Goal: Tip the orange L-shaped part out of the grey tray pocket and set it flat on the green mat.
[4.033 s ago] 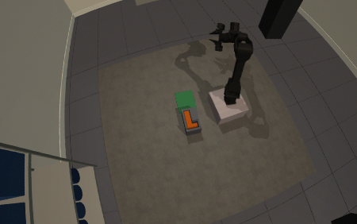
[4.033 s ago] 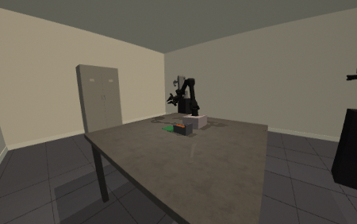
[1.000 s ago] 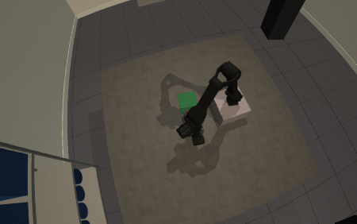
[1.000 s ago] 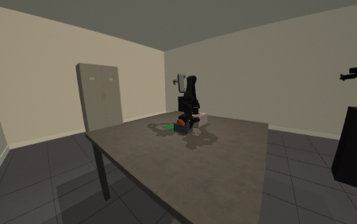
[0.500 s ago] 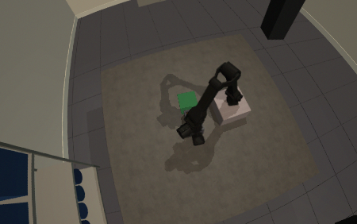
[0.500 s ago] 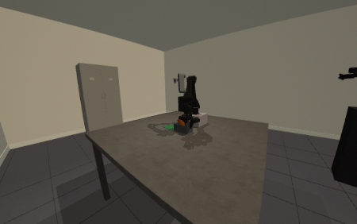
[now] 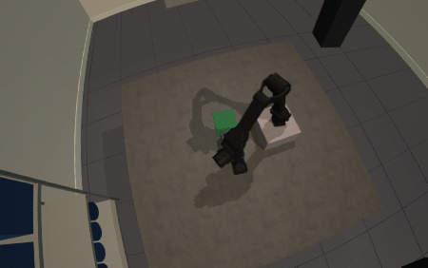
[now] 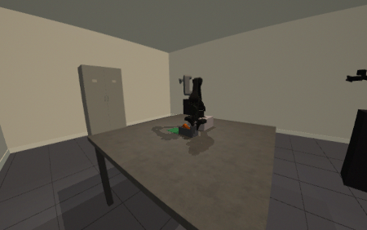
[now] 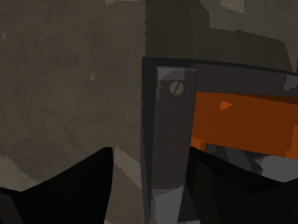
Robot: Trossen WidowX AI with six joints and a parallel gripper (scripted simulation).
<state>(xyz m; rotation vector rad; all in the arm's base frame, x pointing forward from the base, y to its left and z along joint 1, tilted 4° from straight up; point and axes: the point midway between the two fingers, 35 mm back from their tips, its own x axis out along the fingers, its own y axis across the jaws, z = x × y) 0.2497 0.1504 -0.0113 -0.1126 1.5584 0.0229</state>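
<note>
Black parallel gripper (image 9: 148,203) hangs low over the grey tray (image 9: 168,163), jaws half-spread, holding nothing. Orange L-shaped part (image 9: 242,123) is tipped up in its pocket, on the brown bench (image 8: 212,171). Risk: one finger (image 9: 233,205) looks off-centre; pinching the rim or wrong end won't lift it.

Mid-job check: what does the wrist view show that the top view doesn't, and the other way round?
Only the wrist view shows the orange part in the grey tray, a screw head at the tray's corner, and the two dark fingers partly open with nothing between them, straddling the tray's edge.

Only the top view shows the green mat, the arm's white base block and the whole arm; there the arm hides tray and part.

Both show the gripper over the brown table top.
</note>
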